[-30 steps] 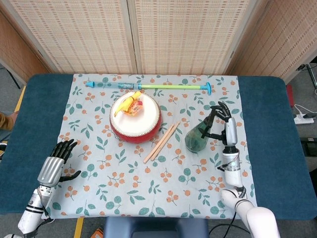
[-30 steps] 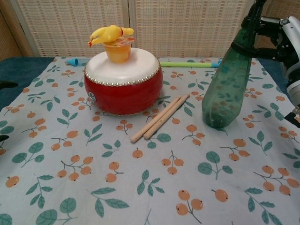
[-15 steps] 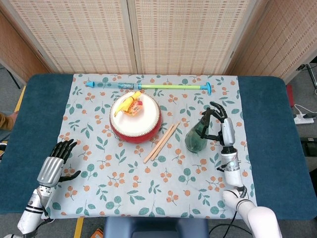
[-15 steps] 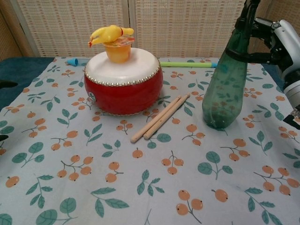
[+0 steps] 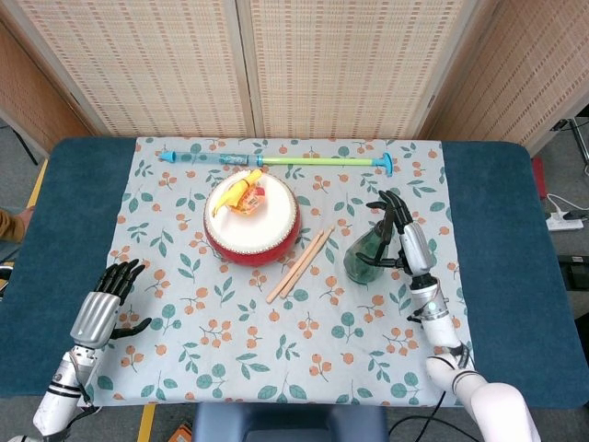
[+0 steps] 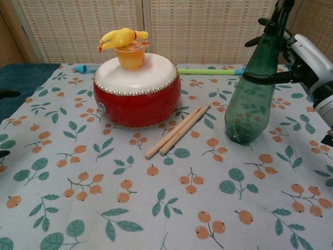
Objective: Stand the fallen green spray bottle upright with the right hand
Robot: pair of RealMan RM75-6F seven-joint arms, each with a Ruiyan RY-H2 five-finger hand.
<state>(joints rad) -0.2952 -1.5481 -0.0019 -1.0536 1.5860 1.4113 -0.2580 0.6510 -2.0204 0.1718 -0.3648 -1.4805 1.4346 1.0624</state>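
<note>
Because its base must settle flat on the worktop (image 5: 497, 276), the green spray bottle (image 6: 253, 99), right of centre beside the drumsticks (image 6: 178, 130), stands nearly upright with the right robot hand (image 5: 403, 241) gripping its neck. Any liquid inside cannot be made out. Lower left, the left robot hand (image 5: 103, 304) rests spread and empty.
</note>
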